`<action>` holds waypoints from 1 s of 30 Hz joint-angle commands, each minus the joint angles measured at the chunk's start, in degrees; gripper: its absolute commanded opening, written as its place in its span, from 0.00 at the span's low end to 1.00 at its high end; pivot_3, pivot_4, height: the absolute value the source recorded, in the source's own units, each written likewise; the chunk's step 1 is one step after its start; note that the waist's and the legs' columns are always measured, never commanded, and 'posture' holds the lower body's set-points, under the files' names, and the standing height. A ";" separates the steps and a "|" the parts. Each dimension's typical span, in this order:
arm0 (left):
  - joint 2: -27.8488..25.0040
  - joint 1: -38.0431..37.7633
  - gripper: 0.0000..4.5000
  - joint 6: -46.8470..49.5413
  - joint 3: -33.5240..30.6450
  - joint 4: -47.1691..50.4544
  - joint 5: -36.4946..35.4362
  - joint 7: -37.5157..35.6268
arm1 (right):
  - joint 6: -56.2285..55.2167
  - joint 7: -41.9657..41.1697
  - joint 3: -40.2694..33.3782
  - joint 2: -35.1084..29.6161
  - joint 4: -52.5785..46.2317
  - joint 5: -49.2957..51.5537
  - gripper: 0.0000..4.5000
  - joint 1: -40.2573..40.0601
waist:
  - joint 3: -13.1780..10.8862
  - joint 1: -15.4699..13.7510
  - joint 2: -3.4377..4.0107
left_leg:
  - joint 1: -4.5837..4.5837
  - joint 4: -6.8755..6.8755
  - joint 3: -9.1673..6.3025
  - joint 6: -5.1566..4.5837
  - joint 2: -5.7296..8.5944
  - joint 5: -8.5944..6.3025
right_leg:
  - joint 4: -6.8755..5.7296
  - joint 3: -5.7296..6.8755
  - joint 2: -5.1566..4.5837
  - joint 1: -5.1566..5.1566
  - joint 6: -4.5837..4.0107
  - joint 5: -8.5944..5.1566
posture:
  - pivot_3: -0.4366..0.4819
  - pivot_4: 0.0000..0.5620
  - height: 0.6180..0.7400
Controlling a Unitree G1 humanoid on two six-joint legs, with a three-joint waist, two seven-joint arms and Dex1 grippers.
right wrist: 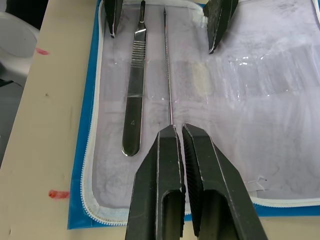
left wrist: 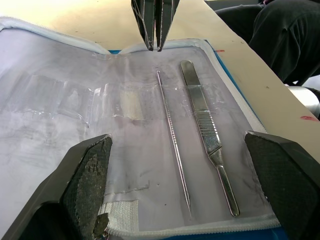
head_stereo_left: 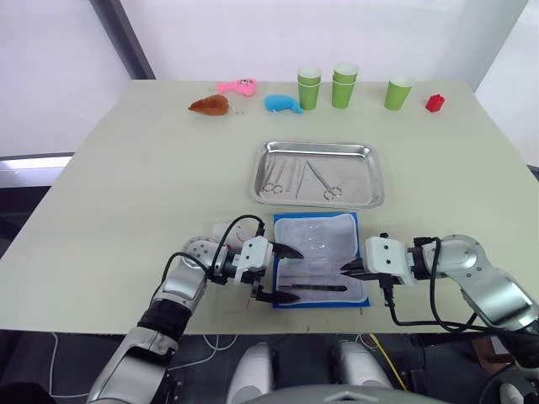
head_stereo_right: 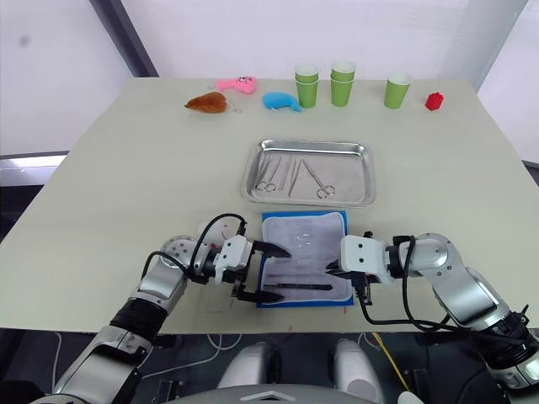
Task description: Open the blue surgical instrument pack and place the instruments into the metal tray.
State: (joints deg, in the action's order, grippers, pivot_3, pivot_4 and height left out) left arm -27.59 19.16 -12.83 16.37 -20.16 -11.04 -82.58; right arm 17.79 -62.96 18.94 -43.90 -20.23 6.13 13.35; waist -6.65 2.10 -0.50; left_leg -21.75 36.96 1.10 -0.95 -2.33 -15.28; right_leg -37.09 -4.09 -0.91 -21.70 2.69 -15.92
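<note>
The blue surgical instrument pack (head_stereo_left: 324, 231) lies unfolded near the table's front edge, its pale lining facing up. Two instruments rest on the lining: a thin probe (left wrist: 172, 140) and a flat steel handle (left wrist: 202, 120). My left gripper (head_stereo_left: 296, 274) is open at the pack's left edge, with its fingers (left wrist: 85, 170) spread on either side of both tools. My right gripper (right wrist: 181, 132) is shut at the pack's right edge, its tips just short of the probe's end (right wrist: 167, 65) and holding nothing. Beyond the pack, the metal tray (head_stereo_left: 316, 147) holds scissors (head_stereo_left: 330, 192) and other slim instruments (head_stereo_left: 272, 187).
Along the far edge stand green cups (head_stereo_left: 309, 88), a red block (head_stereo_left: 434, 103), a blue whale toy (head_stereo_left: 281, 103), a pink toy (head_stereo_left: 237, 85) and a brown toy (head_stereo_left: 210, 105). The table's front edge runs just on the near side of both grippers.
</note>
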 commanded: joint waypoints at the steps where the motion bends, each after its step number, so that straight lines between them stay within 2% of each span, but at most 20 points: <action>1: -0.40 -4.30 1.00 1.99 4.32 -4.85 3.92 -0.55 | 0.58 1.23 -1.80 2.15 -0.56 2.46 0.04 0.13 | 0.00 0.00 0.00 | 0.00 0.01 0.00 0.00 0.00 0.00 | 0.00 0.00 0.00 0.00 0.00 0.00 | 0.48 0.27 1.00; 2: -0.41 -4.31 1.00 1.98 4.32 -4.86 3.91 -0.56 | 1.12 1.56 -1.96 2.80 -0.32 3.13 0.04 -0.07 | 0.00 0.00 0.00 | 0.00 0.01 0.00 0.00 0.00 0.00 | 0.00 0.00 0.00 0.00 0.00 0.00 | 0.48 0.27 1.00; 3: -0.42 -4.31 1.00 1.95 4.32 -4.87 3.92 -0.56 | 1.35 1.55 -1.83 3.02 -0.02 3.33 0.09 -0.15 | 0.00 0.00 0.00 | 0.00 0.01 -0.01 0.00 0.00 0.00 | -0.01 0.00 0.00 0.00 0.00 0.00 | 0.48 0.27 1.00; 5: -0.42 -4.29 1.00 1.97 4.33 -4.89 3.98 -0.50 | 0.90 1.60 -1.51 3.53 1.13 3.23 0.21 -0.27 | 0.00 -0.01 0.00 | -0.01 0.02 0.00 0.00 0.00 0.00 | -0.01 0.00 0.00 0.00 0.00 0.00 | 0.48 0.27 1.00; 7: -0.42 -4.27 1.00 1.97 4.35 -4.89 4.05 -0.45 | 0.07 2.02 -1.21 4.20 2.13 2.85 0.37 -0.23 | 0.00 -0.01 0.00 | -0.02 0.03 0.00 0.00 0.01 0.00 | -0.01 0.00 -0.01 0.00 0.00 0.00 | 0.48 0.27 1.00; 8: -0.41 -4.26 1.00 2.04 4.34 -4.85 4.06 -0.39 | 0.28 1.87 -1.02 4.54 2.58 3.16 0.39 -0.27 | 0.00 0.00 0.00 | -0.01 0.04 0.01 -0.01 0.01 0.00 | -0.01 0.00 -0.01 0.00 0.00 0.00 | 0.48 0.27 1.00; 21: -0.60 -4.62 1.00 2.43 4.35 -4.15 3.97 -0.16 | 1.28 2.44 2.40 6.78 9.37 0.72 0.39 -0.87 | 0.06 0.02 0.05 | 0.00 0.10 0.00 -0.02 0.01 -0.01 | -0.08 0.00 0.00 0.01 0.00 0.00 | 0.48 0.27 1.00; 22: -0.65 -4.66 1.00 2.46 4.33 -4.08 3.94 -0.16 | 1.14 2.38 2.84 6.72 9.99 0.17 0.30 -0.92 | 0.15 0.02 0.08 | 0.00 0.10 0.00 -0.02 0.01 -0.01 | -0.09 0.00 0.00 0.01 0.01 0.00 | 0.48 0.27 1.00; 23: -0.72 -4.72 1.00 2.48 4.31 -4.01 3.93 -0.14 | 0.43 2.10 3.49 6.27 10.74 -0.85 0.27 -1.02 | 0.18 0.04 0.10 | 0.01 0.10 0.00 -0.02 0.01 -0.01 | -0.09 0.00 0.00 0.02 0.00 0.00 | 0.48 0.27 1.00; 27: -0.96 -4.98 1.00 2.53 4.30 -3.70 3.85 -0.02 | -0.25 1.93 3.79 5.95 11.66 -1.50 0.02 -1.09 | 0.35 0.10 0.13 | 0.04 0.11 0.00 -0.02 0.01 -0.01 | -0.10 0.00 0.01 0.04 0.01 0.00 | 0.48 0.27 1.00; 30: -1.04 -5.09 1.00 2.56 4.36 -3.58 3.81 0.01 | -0.14 1.71 4.00 5.75 11.81 -1.57 0.02 -0.68 | 0.37 0.11 0.14 | 0.05 0.12 0.00 -0.03 0.00 -0.01 | -0.12 -0.01 0.01 0.05 0.01 0.00 | 0.48 0.27 1.00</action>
State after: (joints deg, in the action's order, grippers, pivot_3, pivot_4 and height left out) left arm -27.57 18.38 -12.78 16.33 -20.14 -11.04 -81.26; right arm 16.42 -61.11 21.55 -37.15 -10.63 6.92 13.16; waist -6.28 2.20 -0.36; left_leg -21.70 37.09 1.10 -0.97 -2.32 -15.30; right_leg -37.21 -4.10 -0.90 -21.64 2.70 -15.93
